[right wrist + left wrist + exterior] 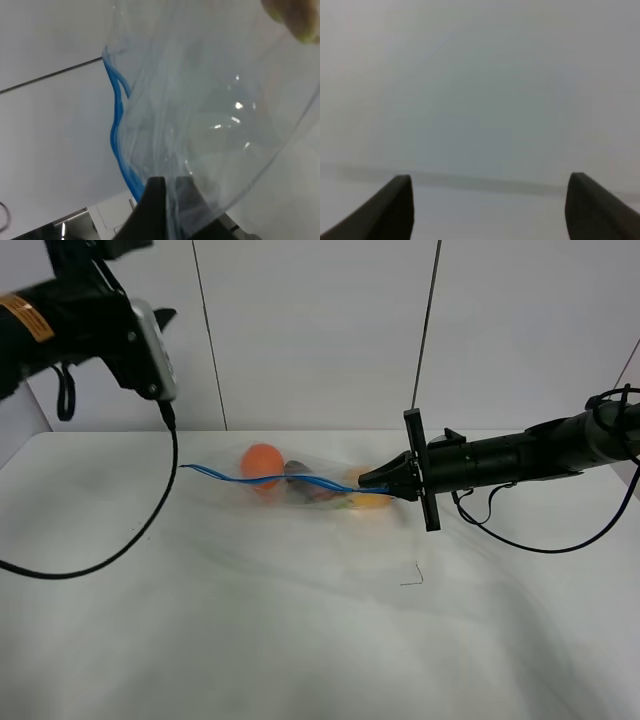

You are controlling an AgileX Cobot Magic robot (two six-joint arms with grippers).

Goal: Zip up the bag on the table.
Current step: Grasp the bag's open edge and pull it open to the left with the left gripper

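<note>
The bag lies at the back middle of the table, clear plastic with a blue zip strip along its top. Orange, dark purple and yellow produce show through it. My right gripper is shut on the bag's right end at the zip strip. In the right wrist view the fingers pinch the plastic beside the blue strip. My left gripper is open and empty, raised at the far left above the table, away from the bag.
A black cable hangs from the left arm and loops over the table's left side. A small thin black mark lies on the table in front of the bag. White wall panels stand behind.
</note>
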